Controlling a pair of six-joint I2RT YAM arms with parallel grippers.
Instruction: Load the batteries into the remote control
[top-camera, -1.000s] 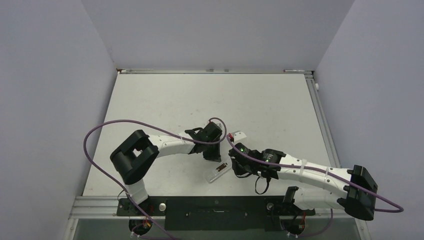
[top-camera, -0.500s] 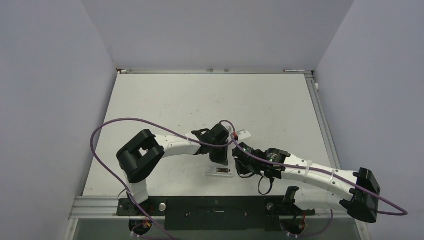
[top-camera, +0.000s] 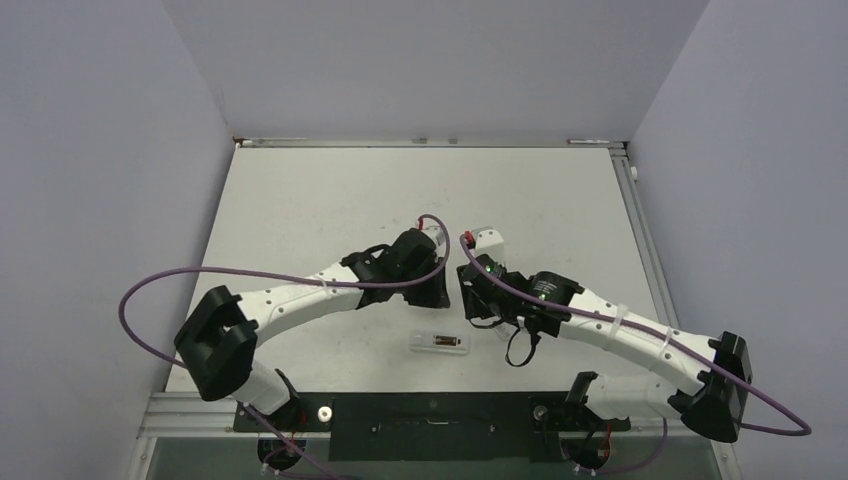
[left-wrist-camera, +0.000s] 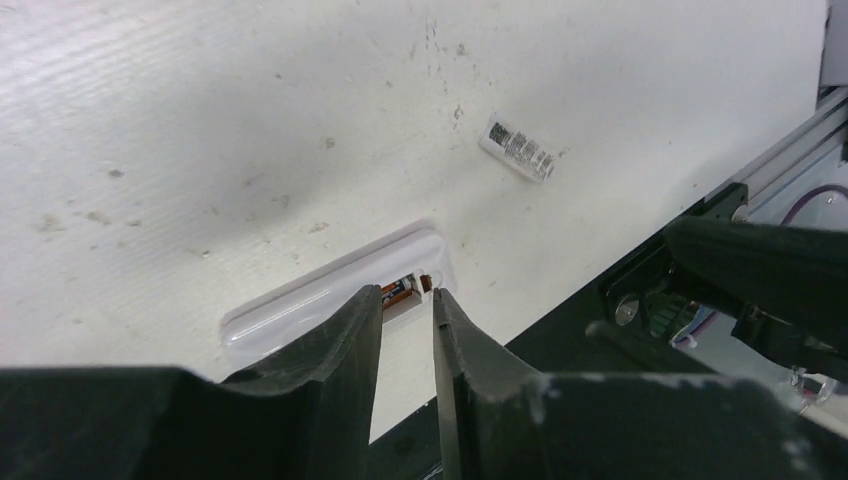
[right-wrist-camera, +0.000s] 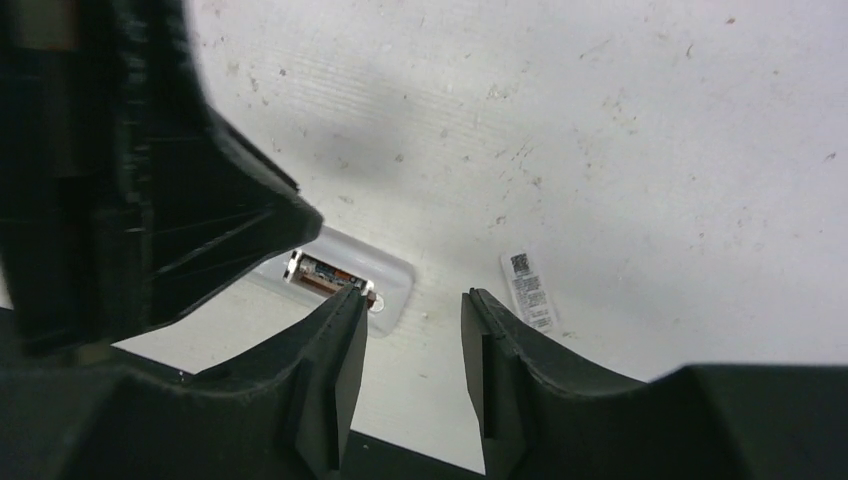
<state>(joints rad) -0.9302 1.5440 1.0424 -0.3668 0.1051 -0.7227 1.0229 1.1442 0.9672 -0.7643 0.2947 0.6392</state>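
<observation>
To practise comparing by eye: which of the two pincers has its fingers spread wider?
The right pincer: its gap is broad, while the left pincer shows only a narrow slit.

No text or number is legible anywhere. A small white sticker (left-wrist-camera: 521, 150) lies flat on the tabletop (left-wrist-camera: 250, 120). It carries a barcode and, in the right wrist view, a square code above fine print, all too small to read. The orange-brown patch in the remote control (left-wrist-camera: 310, 295) recess is also unreadable.

The remote control (top-camera: 440, 343) lies on the table (top-camera: 330, 200) near its front edge.
</observation>
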